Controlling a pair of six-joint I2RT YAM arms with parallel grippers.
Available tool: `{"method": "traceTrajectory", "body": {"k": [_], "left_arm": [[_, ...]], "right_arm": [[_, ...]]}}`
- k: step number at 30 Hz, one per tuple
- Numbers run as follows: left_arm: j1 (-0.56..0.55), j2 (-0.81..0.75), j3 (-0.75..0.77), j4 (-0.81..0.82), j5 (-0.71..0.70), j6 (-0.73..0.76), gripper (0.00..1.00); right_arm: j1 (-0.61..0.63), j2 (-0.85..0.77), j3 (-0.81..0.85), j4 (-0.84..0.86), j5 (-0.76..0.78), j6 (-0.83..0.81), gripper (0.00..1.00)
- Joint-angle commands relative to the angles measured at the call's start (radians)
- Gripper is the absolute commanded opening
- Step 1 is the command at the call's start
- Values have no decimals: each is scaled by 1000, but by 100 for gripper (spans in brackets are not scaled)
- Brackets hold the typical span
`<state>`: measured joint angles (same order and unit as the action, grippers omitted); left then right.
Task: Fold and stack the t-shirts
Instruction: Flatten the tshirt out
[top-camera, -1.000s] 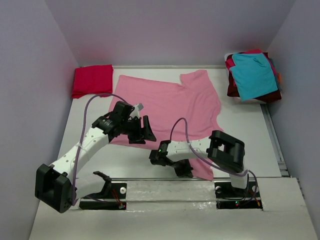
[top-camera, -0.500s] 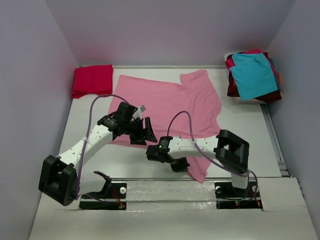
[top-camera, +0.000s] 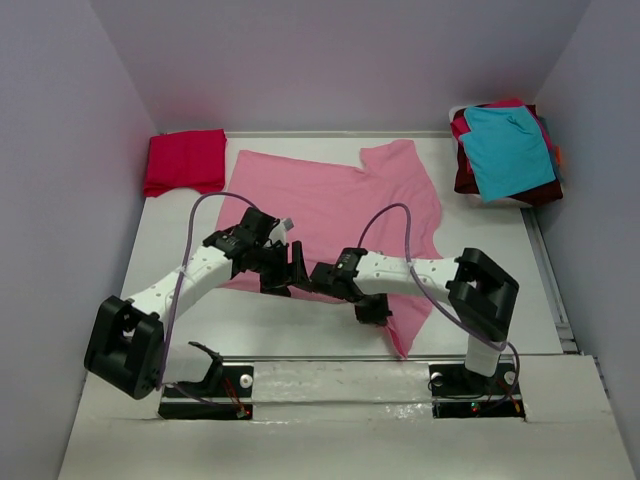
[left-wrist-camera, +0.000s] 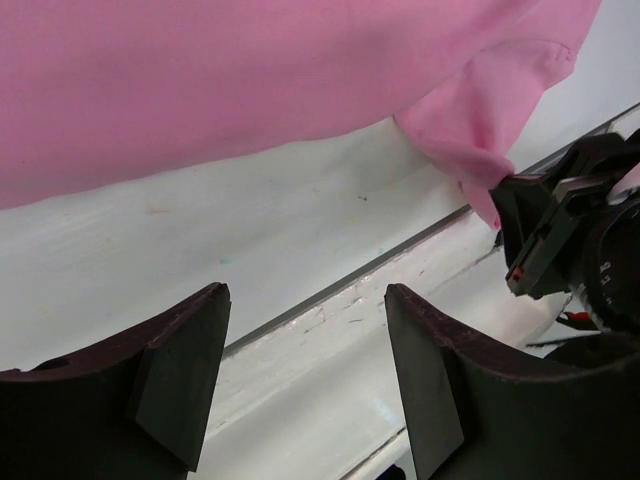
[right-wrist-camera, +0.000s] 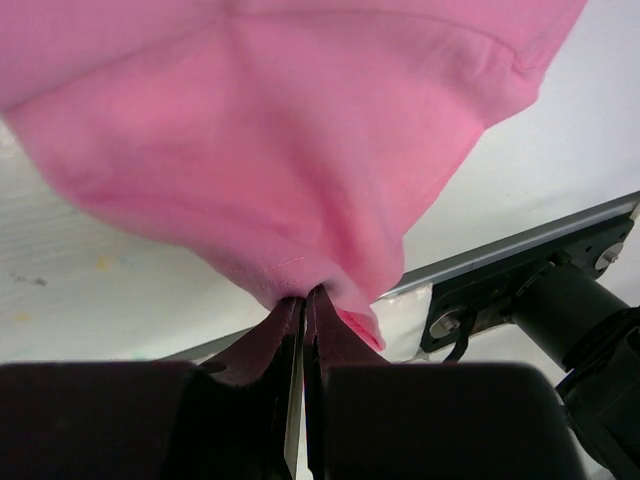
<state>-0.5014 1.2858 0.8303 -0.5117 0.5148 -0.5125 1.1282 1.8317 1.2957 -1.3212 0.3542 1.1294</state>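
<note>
**A:** What lay farthest left?

**B:** A red tee (top-camera: 185, 160), folded, in the bench's (top-camera: 490, 265) back-left corner.

**A:** And the left pincer (top-camera: 292, 268)?

**B:** It was released, jaws wide and gripping nothing, low over the near-left edge of the pink tee (top-camera: 335, 200). Its own camera showed bare bench between the fingers (left-wrist-camera: 180, 370), with pink cloth just beyond.

**A:** Where was that pink tee?

**B:** It was spread across the middle of the bench, mostly flat. Its near-right part was bunched up.

**A:** The right pincer (top-camera: 372, 308)?

**B:** It was clenched on the pink tee's near edge. The wrist view showed a fold squeezed between its closed fingers (right-wrist-camera: 285, 330), cloth draping away from the pinch.

**A:** Far right?

**B:** A teal tee (top-camera: 510, 150) lay atop a pile in the back-right corner, with a maroon tee (top-camera: 468, 182) under it.
</note>
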Motion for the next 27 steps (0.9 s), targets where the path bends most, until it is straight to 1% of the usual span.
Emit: {"method": "traceTrajectory", "body": {"k": [1, 6, 11, 22, 24, 25, 27], "left_arm": [[3, 1, -3, 7, 1, 29, 74], [3, 4, -2, 6, 1, 34, 74], [3, 6, 0, 4, 1, 35, 74], [3, 13, 7, -7, 10, 46, 74], [3, 15, 9, -10, 11, 51, 74], [3, 20, 9, -10, 11, 51, 74], [3, 23, 9, -10, 14, 55, 74]], "right_arm": [[-62, -43, -15, -124, 57, -2, 7], [-105, -22, 2, -105, 89, -29, 7], [-157, 26, -4, -49, 83, -75, 7], [-166, 116, -67, 83, 16, -131, 7], [-166, 112, -68, 94, 12, -134, 11], [-166, 97, -68, 97, 11, -137, 17], [-166, 84, -59, 83, 20, -135, 24]]}}
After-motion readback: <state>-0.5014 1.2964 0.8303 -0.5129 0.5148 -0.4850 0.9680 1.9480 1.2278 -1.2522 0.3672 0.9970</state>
